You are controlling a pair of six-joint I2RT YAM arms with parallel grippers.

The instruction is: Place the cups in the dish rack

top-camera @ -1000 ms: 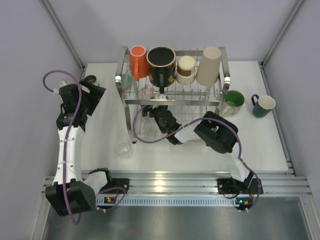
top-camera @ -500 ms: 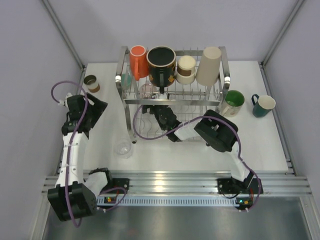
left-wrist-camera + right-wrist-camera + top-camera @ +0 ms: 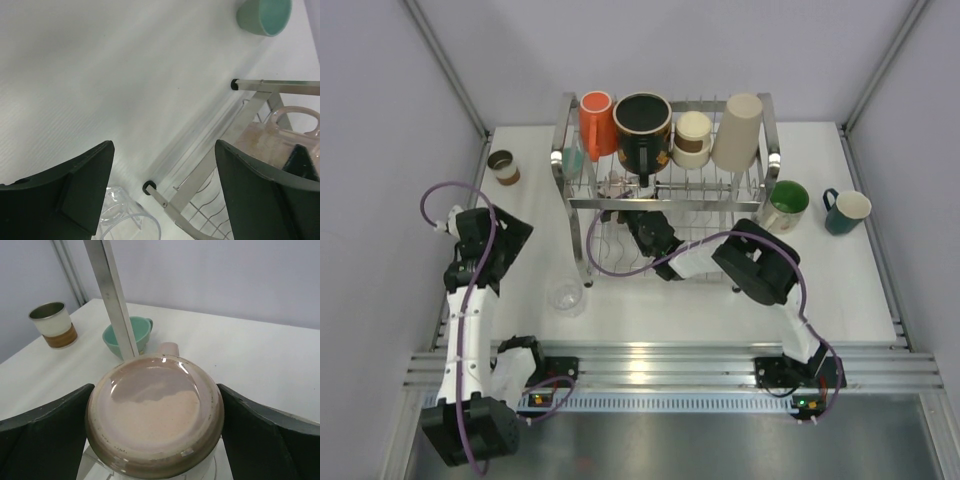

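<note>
The dish rack [image 3: 720,204] stands mid-table with an orange cup [image 3: 596,122], a black patterned mug [image 3: 642,128], a brown-cream paper cup [image 3: 692,138] and a tall beige cup [image 3: 738,130] on its top tier. My right gripper [image 3: 625,205] reaches into the rack's left end. In the right wrist view it [image 3: 152,390] is open around the pink cup [image 3: 155,410], whose base faces the camera. My left gripper [image 3: 518,236] is open and empty, left of the rack. In its wrist view it [image 3: 162,150] is above a clear cup [image 3: 125,222].
A pale teal cup [image 3: 572,158] sits by the rack's left post [image 3: 112,290]. A small brown-banded cup [image 3: 502,165] stands far left. The clear cup [image 3: 565,298] is near the rack's front left foot [image 3: 148,187]. A green mug [image 3: 786,205] and a dark teal mug [image 3: 846,210] stand right of the rack.
My left arm has drawn back toward the near side, uncovering the small brown-banded cup. My right gripper has stayed inside the rack with the pink cup, shifting only slightly.
</note>
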